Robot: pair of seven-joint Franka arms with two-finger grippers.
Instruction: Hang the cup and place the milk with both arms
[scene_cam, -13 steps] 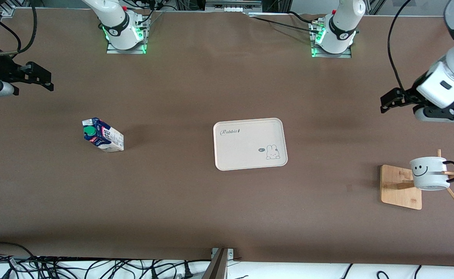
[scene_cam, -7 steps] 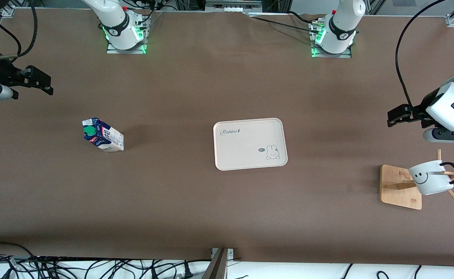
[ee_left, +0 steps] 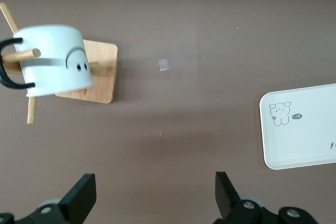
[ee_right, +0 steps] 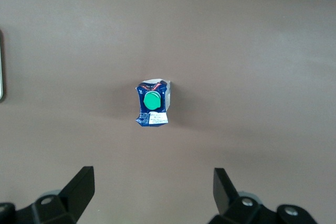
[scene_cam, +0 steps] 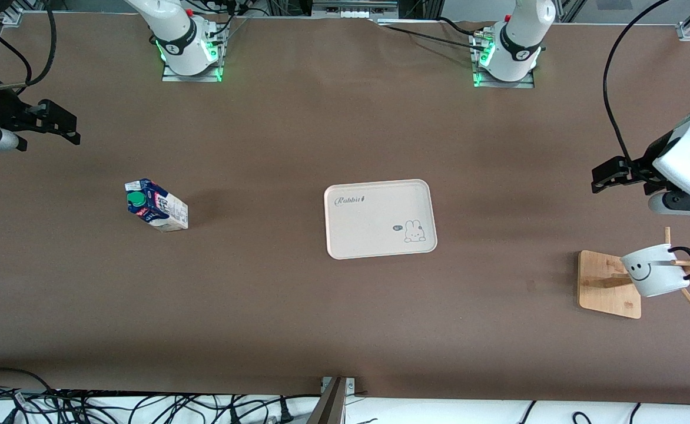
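Judging by looks, you are dealing with a light, crushable milk [scene_cam: 156,205] carton standing toward the right arm's edge of the surface; squeeze its flat sides gently, below the cap. The cup [scene_cam: 654,270] is hanging by its handle on the wooden rack [scene_cam: 609,284] near the left arm's edge. Both the left end effector [ee_left: 152,195] and right end effector [ee_right: 152,188] are gaping wide, holding nothing.

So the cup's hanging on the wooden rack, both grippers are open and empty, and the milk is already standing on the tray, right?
Not the milk. The front view shows the milk standing on the bare table toward the right arm's end, well apart from the tray, which holds nothing. The rest holds: the cup hangs on the wooden rack, and the left gripper and right gripper are open and empty.
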